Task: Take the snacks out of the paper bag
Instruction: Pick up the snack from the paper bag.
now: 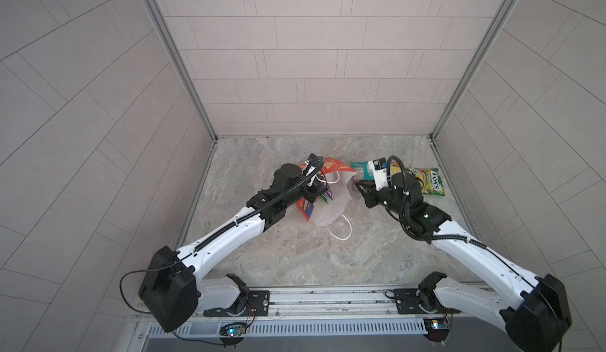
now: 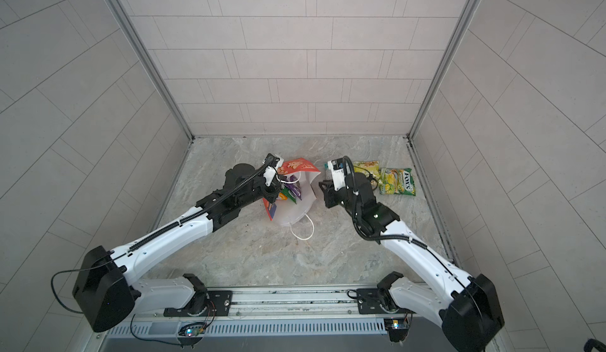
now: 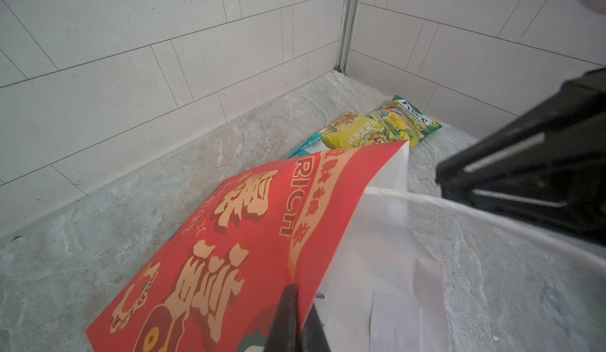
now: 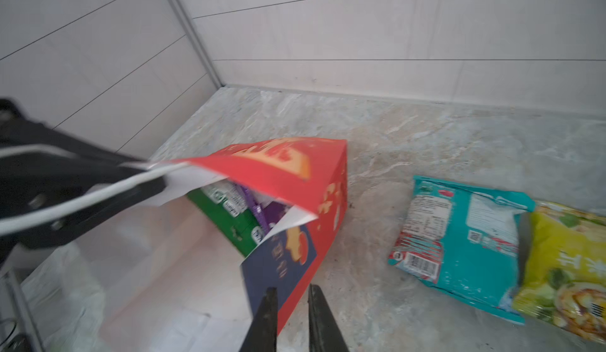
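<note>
The red flap of the paper bag (image 4: 278, 176) covers most of the green packet (image 4: 229, 225) and purple packet (image 4: 273, 212) inside. The right wrist view's edge cuts off the yellow packet (image 4: 567, 268) and the fingers (image 4: 267, 317) of the right gripper (image 4: 292, 288); whether they touch the bag cannot be told. In a top view the right arm (image 1: 406, 186) hides most of the teal packet (image 1: 359, 170).

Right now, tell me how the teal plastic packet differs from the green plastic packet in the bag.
The teal crinkly plastic packet lies in the open on the marble tabletop; the green plastic packet sits inside the red paper gift bag, partly hidden by its flap. The teal packet touches a yellow packet; the green packet touches a purple packet. Both are flat snack packets, neither held.
</note>
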{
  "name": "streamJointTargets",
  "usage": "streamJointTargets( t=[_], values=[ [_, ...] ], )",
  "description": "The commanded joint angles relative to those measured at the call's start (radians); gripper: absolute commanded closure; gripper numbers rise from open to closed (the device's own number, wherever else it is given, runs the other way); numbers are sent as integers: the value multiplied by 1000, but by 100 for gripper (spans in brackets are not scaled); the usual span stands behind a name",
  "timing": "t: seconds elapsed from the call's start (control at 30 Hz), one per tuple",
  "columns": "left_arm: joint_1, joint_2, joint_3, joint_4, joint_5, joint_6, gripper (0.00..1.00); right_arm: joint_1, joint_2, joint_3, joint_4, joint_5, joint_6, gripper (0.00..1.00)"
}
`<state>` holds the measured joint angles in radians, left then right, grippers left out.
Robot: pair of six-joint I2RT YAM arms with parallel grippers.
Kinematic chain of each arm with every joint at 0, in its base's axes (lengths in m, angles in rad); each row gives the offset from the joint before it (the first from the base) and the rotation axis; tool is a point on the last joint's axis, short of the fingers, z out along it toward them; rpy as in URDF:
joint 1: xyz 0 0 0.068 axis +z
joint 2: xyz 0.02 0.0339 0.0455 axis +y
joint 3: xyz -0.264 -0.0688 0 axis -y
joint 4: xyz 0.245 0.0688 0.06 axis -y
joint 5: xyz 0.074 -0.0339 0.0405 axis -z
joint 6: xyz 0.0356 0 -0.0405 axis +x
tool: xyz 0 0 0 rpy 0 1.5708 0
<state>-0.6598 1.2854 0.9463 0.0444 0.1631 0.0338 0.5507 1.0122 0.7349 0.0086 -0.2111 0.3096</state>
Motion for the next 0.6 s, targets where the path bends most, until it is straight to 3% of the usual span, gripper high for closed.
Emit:
streamJointTargets(
  t=[0.0,0.27,0.57],
  values=[
    [-6,18,25,-52,24,-7,100,54,-42,-65,143,-6,-64,81],
    [-6,9,44,-84,17,0,100,200,12,-59,163,23,-185,82],
    [-7,-11,39,-79,4,5,100,256,181,-73,306,100,-185,85]
  ],
)
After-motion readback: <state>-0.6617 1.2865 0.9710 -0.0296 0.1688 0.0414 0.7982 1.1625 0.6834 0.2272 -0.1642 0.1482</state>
